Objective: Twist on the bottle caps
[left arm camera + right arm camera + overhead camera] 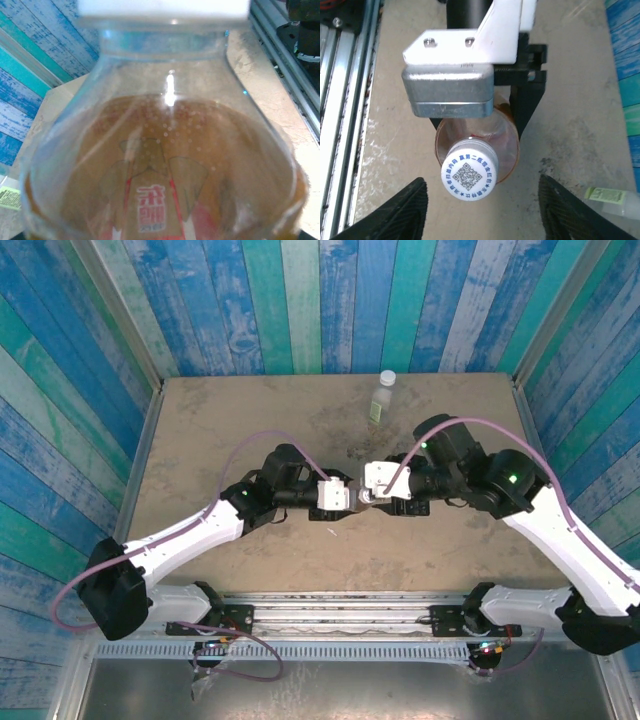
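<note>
Bottle (506,142) capped, gripped by left hand (345,498)

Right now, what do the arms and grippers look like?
The left arm and right arm have white shells, black joints, small green lights and a mauve cable each. The left gripper has a white bracket, a grey metal block and black fingers; the right gripper has black fingers too.

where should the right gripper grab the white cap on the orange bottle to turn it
Grip the cap by its round side wall, coming straight at its printed end face. The left gripper holds the orange bottle tilted, cap end pointing at the right gripper, whose open fingers stand either side of it, so closing them should pinch the rim squarely.
</note>
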